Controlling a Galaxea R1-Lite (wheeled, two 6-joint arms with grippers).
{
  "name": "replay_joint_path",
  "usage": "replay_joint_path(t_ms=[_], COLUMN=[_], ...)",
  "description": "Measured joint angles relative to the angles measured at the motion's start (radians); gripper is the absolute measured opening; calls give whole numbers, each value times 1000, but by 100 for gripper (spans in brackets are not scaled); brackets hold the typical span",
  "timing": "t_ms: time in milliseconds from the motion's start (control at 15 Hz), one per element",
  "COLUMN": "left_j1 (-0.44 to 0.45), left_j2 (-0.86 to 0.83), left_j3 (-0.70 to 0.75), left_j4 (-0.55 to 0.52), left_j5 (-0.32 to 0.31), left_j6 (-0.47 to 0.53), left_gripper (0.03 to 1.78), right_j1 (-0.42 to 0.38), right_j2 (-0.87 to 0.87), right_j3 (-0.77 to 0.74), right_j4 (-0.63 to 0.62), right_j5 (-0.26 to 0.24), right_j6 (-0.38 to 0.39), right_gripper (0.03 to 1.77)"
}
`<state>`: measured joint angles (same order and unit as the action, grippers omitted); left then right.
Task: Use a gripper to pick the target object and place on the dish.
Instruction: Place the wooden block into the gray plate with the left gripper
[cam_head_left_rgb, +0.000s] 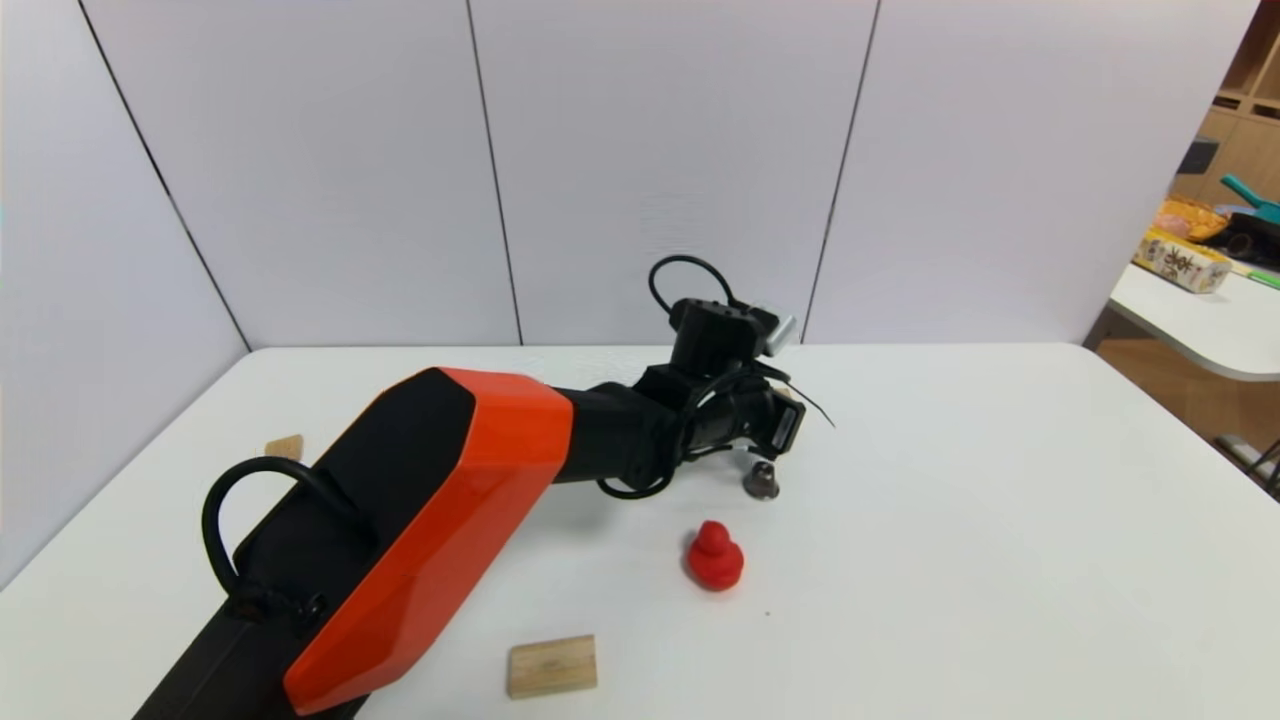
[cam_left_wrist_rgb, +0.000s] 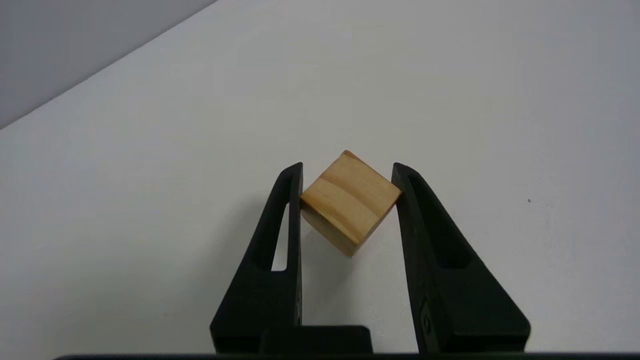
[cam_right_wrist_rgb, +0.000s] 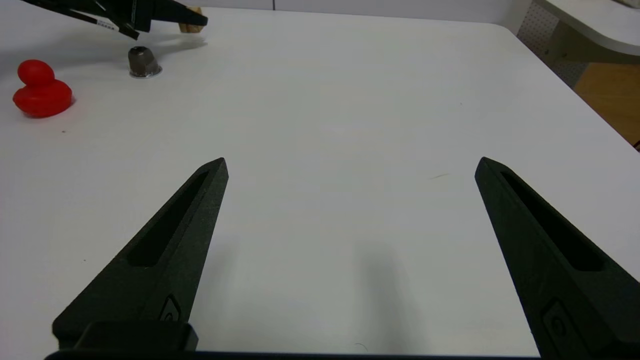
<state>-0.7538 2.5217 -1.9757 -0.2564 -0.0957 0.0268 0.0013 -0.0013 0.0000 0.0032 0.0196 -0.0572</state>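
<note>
The small light-wood cube (cam_left_wrist_rgb: 350, 200) with its darker stripe sits corner to corner between the black fingers of my left gripper (cam_left_wrist_rgb: 347, 167), which is shut on it. The cube is tilted and casts a shadow on the white table below, so it seems just clear of the surface. In the head view the left gripper (cam_head_left_rgb: 782, 415) reaches out over the middle of the table on its orange-and-black arm. The right wrist view catches the cube (cam_right_wrist_rgb: 191, 26) at the left gripper's tips. My right gripper (cam_right_wrist_rgb: 352, 161) is open over bare table. The dish shows in no view.
A red rubber duck (cam_head_left_rgb: 715, 557) and a small metal bell (cam_head_left_rgb: 761, 481) sit just in front of the left gripper. The larger rectangular wooden block (cam_head_left_rgb: 552, 666) lies near the front edge. A small wooden piece (cam_head_left_rgb: 285, 447) lies at the far left. A side table (cam_head_left_rgb: 1195, 320) stands at the right.
</note>
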Motion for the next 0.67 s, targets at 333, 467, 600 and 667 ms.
replay_joint_path(t_ms=[333,467,600,667], left_j1=[24,50,78,95], left_j2=[-52,-97,-156,-196], left_j3=[19,73,169,231], left_j4=[34,53,54,54], left_j5=[0,0,1,2], left_j6=[9,33,50,55], left_gripper=[58,58,58,58], right_j1=[0,0,0,0], right_j2=[0,0,0,0], right_j3=[0,0,0,0], right_j4=[0,0,1,0], right_j5=[0,0,0,0], right_j6=[0,0,0,0], right_gripper=[171,171,171,171])
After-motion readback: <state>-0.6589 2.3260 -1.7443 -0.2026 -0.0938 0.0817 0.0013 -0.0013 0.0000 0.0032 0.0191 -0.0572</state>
